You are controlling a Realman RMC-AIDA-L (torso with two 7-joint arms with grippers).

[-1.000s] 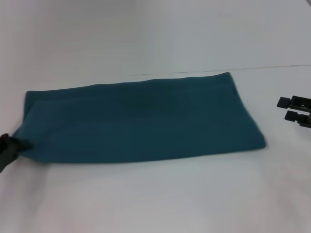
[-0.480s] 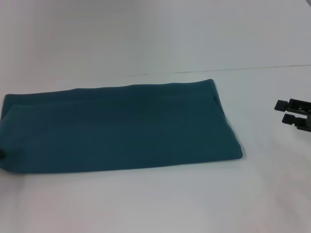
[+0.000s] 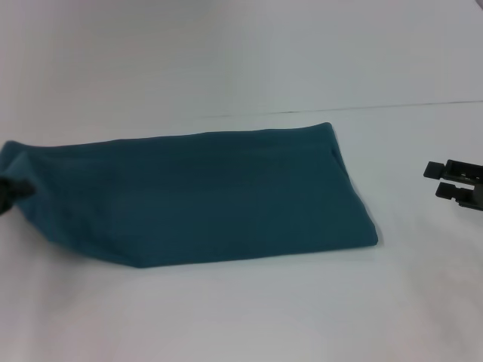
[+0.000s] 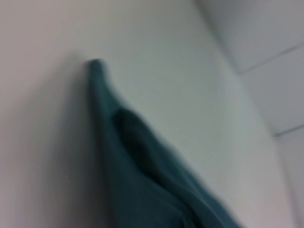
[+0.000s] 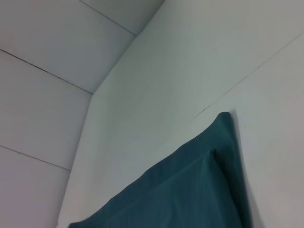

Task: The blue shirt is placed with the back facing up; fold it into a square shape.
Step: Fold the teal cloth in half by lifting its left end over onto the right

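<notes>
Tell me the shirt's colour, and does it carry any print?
The blue shirt is plain dark teal-blue, no print visible; the head view shows it best.

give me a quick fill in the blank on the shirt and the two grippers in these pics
1. The blue shirt lies folded into a long ____ on the white table.
2. The ____ gripper pinches the shirt's end and lifts it.
3. The right gripper hangs to the side, ____ the shirt.
4. The shirt's colour is dark ____.

Missing words: band; left; apart from; teal-blue
</notes>
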